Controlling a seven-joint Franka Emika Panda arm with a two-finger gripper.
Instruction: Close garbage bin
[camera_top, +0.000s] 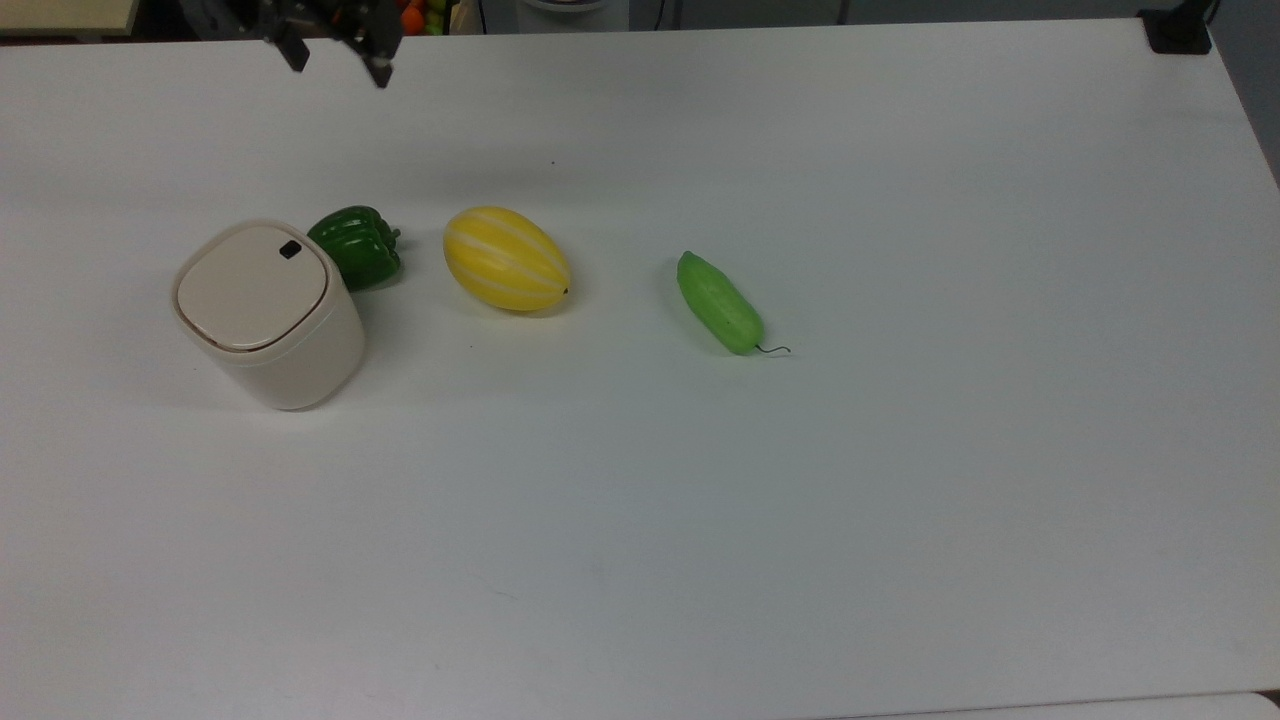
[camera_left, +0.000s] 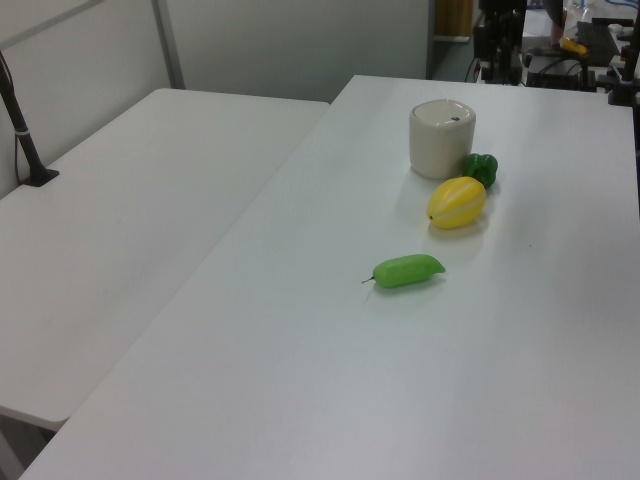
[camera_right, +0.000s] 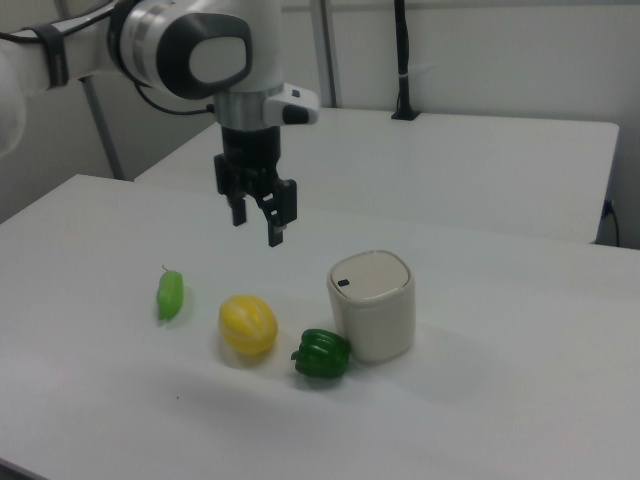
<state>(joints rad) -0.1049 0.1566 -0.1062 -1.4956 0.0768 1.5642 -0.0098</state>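
Observation:
The garbage bin (camera_top: 268, 318) is a cream rounded-square tub on the white table, at the top view's left. Its flat lid (camera_top: 251, 287) lies level on the body, with a small black latch mark near its far corner. In the right view the bin (camera_right: 372, 306) stands right of the fruit row. My gripper (camera_top: 338, 62) hangs at the top view's upper edge, well clear of the bin. The right view has the gripper (camera_right: 257, 225) high above the table, up and left of the bin, open with nothing between its fingers.
A dark green pepper (camera_top: 355, 247) touches the bin's side. A yellow striped melon (camera_top: 506, 259) and a light green cucumber (camera_top: 718, 302) lie further along the top view's right. A black clamp base (camera_top: 1180, 30) sits at the far right corner.

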